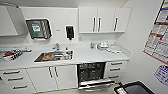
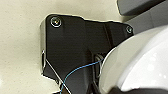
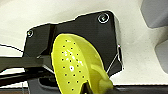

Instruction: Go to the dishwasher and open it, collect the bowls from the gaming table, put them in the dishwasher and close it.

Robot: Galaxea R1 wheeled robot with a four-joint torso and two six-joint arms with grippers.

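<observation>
The dishwasher [image 1: 91,72] is built in under the white counter, right of the sink. Its door [image 1: 95,85] is folded down and the dark racks inside are visible. In the left wrist view a white bowl [image 2: 140,65] hangs close to the camera above a pale floor, with my left gripper [image 2: 113,89] shut on its rim. The right wrist view has a yellow bowl [image 3: 75,67] with small holes in it, held on edge by my right gripper [image 3: 87,88].
A steel sink [image 1: 53,56] with a tap is set in the counter [image 1: 82,55]. A dish rack [image 1: 11,54] stands at the left and small items [image 1: 103,46] at the right. White cabinets [image 1: 50,77] flank the dishwasher. A dark box [image 1: 135,89] is at the lower right, and posters [image 1: 157,37] hang on the right wall.
</observation>
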